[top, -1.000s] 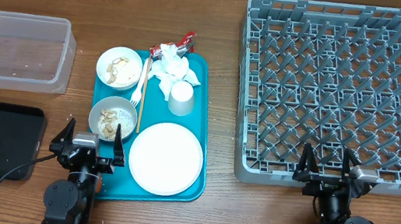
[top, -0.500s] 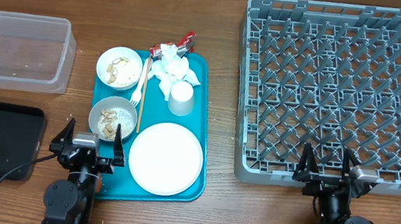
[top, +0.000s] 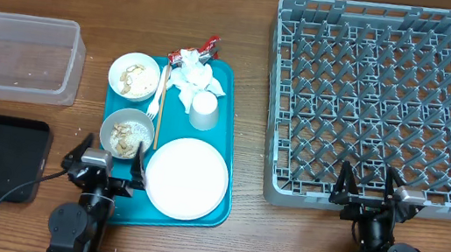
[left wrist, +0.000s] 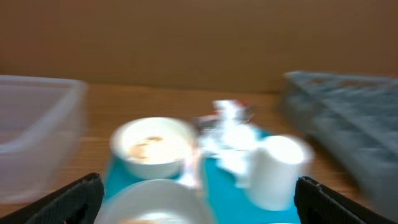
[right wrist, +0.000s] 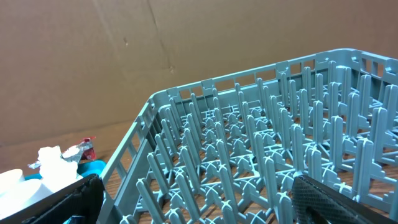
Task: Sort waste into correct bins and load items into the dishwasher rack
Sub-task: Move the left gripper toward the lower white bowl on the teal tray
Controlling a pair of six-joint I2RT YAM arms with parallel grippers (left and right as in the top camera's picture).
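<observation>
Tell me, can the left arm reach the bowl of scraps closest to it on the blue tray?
Probably yes. The left tool is open and sits just in front of that bowl, with nothing between them.

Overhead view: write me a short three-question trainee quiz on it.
1. True or false: the dishwasher rack holds no dishes.
2. How many bowls hold food scraps?
3. The cup sits: A on the teal tray, B in the dishwasher rack, C inside a bowl.
Key: 1 true; 2 two; 3 A.
</observation>
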